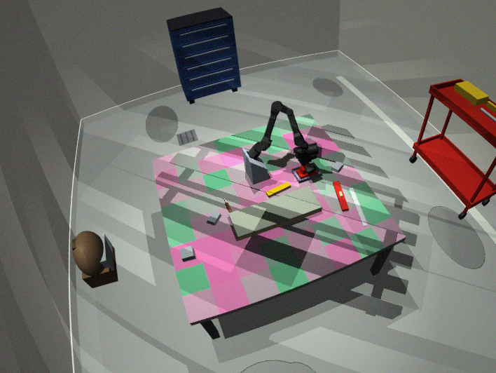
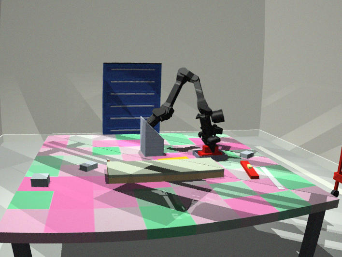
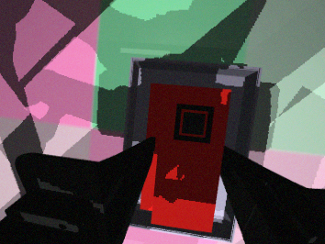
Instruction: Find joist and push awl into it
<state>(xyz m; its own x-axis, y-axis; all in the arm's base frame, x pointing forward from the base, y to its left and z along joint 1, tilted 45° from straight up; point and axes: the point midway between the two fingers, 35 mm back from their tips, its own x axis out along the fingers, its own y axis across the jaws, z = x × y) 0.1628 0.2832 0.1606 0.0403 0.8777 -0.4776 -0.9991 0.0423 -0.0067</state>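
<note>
We have the gripper [image 3: 188, 158] low over the tray [image 3: 251, 115], with the red stud finder [image 3: 188, 174] lying inside the tray's rim, behind the right end of the floor panel [image 2: 165, 167] in the exterior view. The fingers are parted and just letting go: they flank the stud finder's sides, with a sliver of gap on the right and near contact on the left, so we judge that nothing is gripped now. The step in hand is the release, and to do it well we open wider before lifting so that neither pad drags the tool out. Then we go straight up, with no sideways motion, until the fingertips clear the tray wall. The stud finder looks flat and square to the tray in the wrist view, so there is no need to nudge it. Next comes the awl [image 1: 227, 205], which lies by the left end of the panel, well apart from the tray, so we need a long traverse over the panel. We keep height there, because a brush on the panel could shift it. Where the joist runs is not visible here.
</note>
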